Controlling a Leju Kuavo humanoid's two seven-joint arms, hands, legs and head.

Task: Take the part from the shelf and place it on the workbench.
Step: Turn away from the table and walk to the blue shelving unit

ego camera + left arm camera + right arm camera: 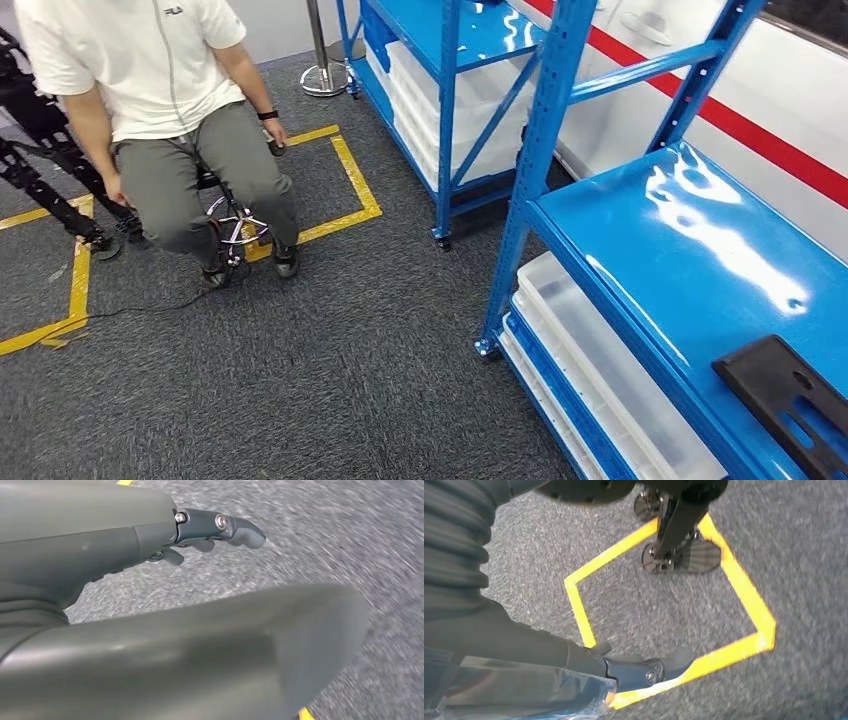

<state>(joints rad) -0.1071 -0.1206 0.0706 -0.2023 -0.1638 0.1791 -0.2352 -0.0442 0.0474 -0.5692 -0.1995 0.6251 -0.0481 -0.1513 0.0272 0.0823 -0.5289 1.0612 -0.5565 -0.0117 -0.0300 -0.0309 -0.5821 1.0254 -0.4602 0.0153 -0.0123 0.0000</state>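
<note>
The black flat part (790,400) with holes lies on the glossy blue shelf board (680,240) at the near right, partly cut off by the picture's edge. In the left wrist view my left hand (210,532) hangs over grey carpet with its fingers stretched out and nothing in it. My right hand (649,669) also hangs above the carpet, fingers extended, holding nothing that I can see. A glossy surface with a blue edge (524,690) sits close beside that hand; what it is I cannot tell.
A person (170,110) sits on a stool (235,225) at the far left, beside yellow floor tape (350,180). A second blue shelf rack (450,90) stands further back. White bins (600,370) sit on the lower shelf level. Open carpet lies in the middle.
</note>
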